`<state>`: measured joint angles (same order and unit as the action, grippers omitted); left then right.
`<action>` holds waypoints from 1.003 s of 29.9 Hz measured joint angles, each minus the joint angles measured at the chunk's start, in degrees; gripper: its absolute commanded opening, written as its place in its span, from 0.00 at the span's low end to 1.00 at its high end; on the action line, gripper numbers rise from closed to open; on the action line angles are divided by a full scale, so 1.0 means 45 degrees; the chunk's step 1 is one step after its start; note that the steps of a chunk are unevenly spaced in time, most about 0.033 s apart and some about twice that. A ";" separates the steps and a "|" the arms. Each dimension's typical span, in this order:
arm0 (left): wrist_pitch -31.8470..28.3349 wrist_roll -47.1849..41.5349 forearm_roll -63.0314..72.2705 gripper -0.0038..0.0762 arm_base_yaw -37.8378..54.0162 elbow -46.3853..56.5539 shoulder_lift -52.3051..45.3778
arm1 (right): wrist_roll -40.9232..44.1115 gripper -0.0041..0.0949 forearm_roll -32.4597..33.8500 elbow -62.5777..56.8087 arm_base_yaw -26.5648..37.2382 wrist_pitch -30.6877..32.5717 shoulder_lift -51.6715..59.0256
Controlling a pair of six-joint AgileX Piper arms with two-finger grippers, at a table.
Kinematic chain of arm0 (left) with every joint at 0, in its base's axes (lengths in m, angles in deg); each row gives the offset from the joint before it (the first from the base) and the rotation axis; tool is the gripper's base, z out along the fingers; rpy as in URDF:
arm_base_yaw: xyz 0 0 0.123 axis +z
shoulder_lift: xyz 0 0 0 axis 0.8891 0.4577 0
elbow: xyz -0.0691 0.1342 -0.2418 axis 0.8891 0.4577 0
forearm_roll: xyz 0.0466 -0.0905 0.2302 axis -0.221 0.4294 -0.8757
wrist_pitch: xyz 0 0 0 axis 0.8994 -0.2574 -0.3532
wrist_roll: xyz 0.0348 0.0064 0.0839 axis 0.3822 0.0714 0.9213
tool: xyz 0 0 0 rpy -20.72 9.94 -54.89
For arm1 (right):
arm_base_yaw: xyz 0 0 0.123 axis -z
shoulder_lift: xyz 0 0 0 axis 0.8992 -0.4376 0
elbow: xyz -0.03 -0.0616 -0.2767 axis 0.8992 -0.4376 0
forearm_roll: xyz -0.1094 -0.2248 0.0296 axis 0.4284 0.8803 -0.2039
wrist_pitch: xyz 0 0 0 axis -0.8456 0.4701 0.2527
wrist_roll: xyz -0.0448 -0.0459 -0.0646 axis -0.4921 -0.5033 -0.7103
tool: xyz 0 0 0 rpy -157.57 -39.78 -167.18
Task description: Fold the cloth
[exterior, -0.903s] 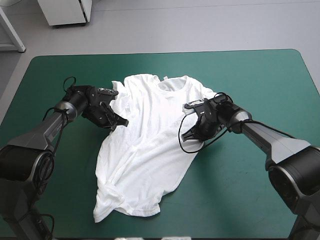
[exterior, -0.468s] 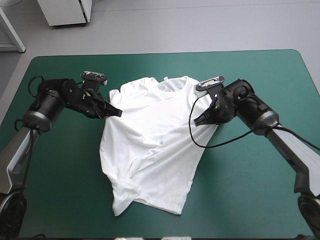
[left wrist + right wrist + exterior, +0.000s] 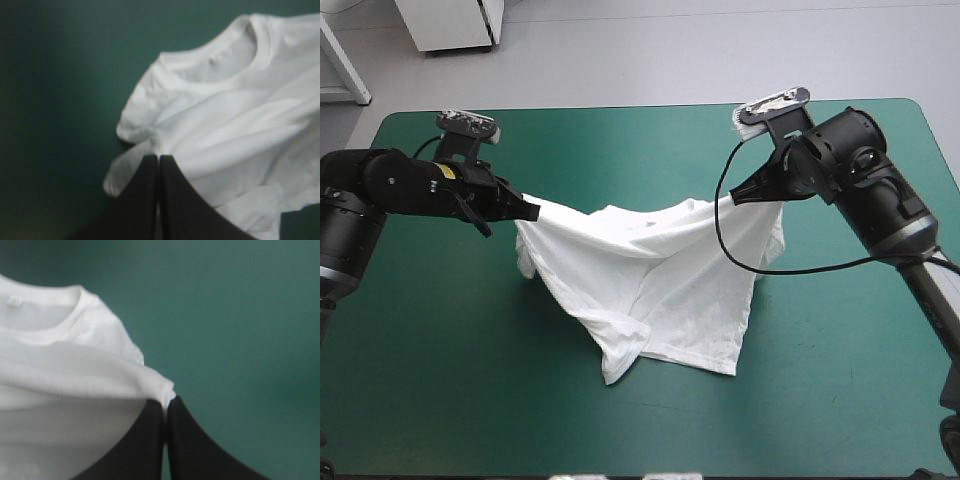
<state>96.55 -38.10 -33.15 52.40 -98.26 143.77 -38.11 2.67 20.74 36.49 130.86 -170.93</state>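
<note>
The left arm stretches in from the left, lifted clear of the teal-green surface (image 3: 430, 380). The left tool (image 3: 532, 210) points toward the middle, its black fingers pressed together on a pinch of the white T-shirt (image 3: 650, 270). The T-shirt hangs taut between both tools, its long axis running left to right, and its lower part sags onto the middle of the surface. The right arm is raised about as high. The right tool (image 3: 732, 198) angles down and leftward, likewise pinching the T-shirt.

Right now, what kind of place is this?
Probably a robot lab or workshop: the left gripper and right gripper are each shut on a white T-shirt, partly lifted off a table with a teal-green cover.
</note>
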 measured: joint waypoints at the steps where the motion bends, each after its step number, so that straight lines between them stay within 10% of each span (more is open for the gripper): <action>1: 0.0201 0.0019 0.0121 0.04 0.0000 -0.0464 -0.0046 | 0.0000 0.03 0.0050 0.0128 0.0000 0.0022 0.0139; 14: 0.1252 0.0467 0.2056 0.04 0.0000 -0.5175 -0.0299 | 0.0343 0.03 0.1624 0.1563 0.0000 0.0033 0.2353; 30: 0.0912 0.0448 0.1634 0.04 0.0000 -0.5862 -0.0453 | 0.0547 0.02 0.2278 0.2749 0.0000 0.0033 0.2975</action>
<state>100.65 -36.09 -25.80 52.40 -124.64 141.73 -35.64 12.92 33.11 36.49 131.01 -157.55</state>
